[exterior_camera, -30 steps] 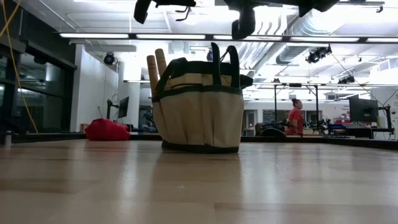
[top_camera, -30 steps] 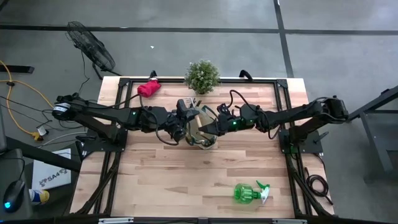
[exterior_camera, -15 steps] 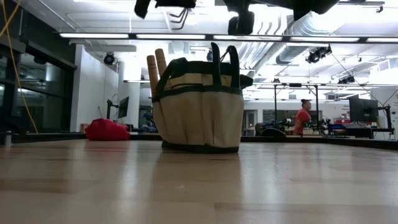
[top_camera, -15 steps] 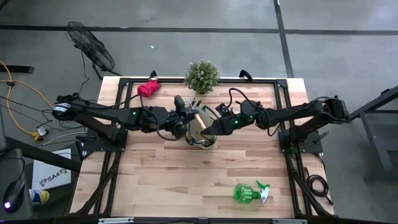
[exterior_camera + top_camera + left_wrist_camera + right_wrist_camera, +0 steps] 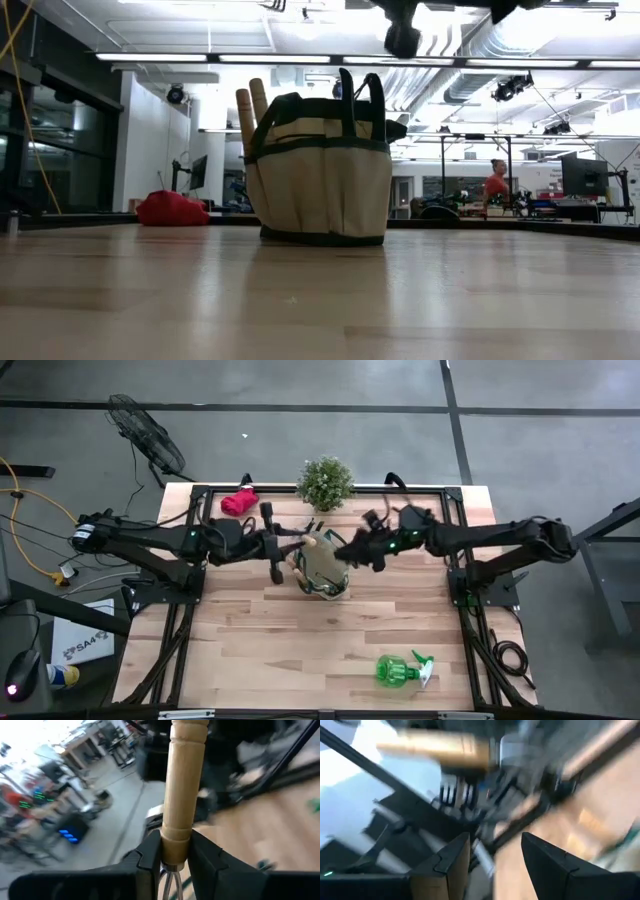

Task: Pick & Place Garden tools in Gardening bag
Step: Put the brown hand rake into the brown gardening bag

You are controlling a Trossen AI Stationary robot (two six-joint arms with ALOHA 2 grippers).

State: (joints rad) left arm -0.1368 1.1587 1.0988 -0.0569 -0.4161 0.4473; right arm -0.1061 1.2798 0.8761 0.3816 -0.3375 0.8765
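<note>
From directly above, a wooden table [image 5: 260, 640] carries a round tan gardening bag [image 5: 323, 567] near its middle, with both dark arms meeting over it. Reaching in from the left, the left gripper [image 5: 288, 548] hangs just beside the bag's left rim, clamped on a pronged hand tool whose wooden handle points toward the bag. Coming from the right, the right gripper [image 5: 352, 550] hovers at the bag's upper right edge. A red glove bundle [image 5: 238, 502] lies at the far left corner, a bushy potted plant [image 5: 325, 482] stands at the far edge behind the bag, and a green spray bottle [image 5: 402, 670] lies near the front right, well apart from the bag. Across the tabletop at eye level, the bag stands upright with two wooden handles [image 5: 251, 112] poking up from its left side, the glove bundle behind to its left, and a person in red [image 5: 495, 188] far off in the room. Past the left wrist, two dark fingers [image 5: 150, 854] pinch the pronged tool's pale handle at its metal collar. Past the right wrist, the fingers [image 5: 449, 862] stand well apart with nothing between them; the rest is blurred.
</note>
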